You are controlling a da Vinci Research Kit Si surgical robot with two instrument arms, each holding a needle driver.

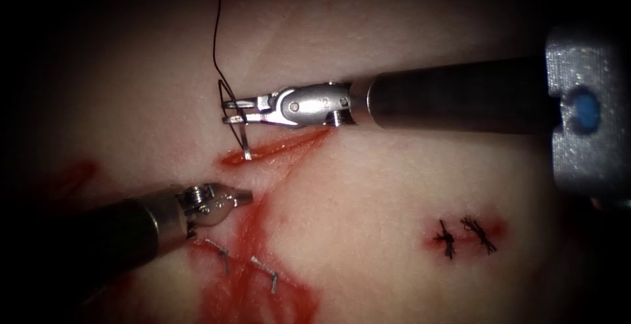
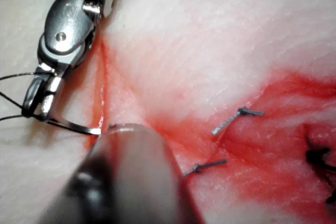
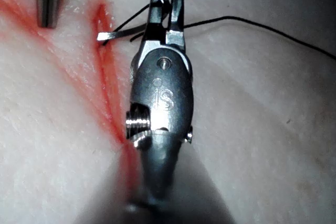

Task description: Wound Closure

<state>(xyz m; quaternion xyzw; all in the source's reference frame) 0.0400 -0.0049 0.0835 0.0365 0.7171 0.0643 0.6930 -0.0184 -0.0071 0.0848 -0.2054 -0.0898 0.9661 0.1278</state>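
Right end effector (image 1: 231,111) clenched on needle (image 1: 245,141) near thread end, tip at cut (image 1: 273,150), 6 o'clock below; left end effector (image 1: 242,197) clenched, empty; two stitches (image 1: 463,235) done at 4 o'clock, this cut unclosed

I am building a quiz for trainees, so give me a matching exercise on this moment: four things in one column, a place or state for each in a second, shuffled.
Things:
1. needle
2. right tool
3. left tool
4. black knots

Places or states:
A. holds nothing
B. on the tissue, right of the cut
C. tip at the cut
D. jaws shut on the needle

Pairs: 1-C, 2-D, 3-A, 4-B
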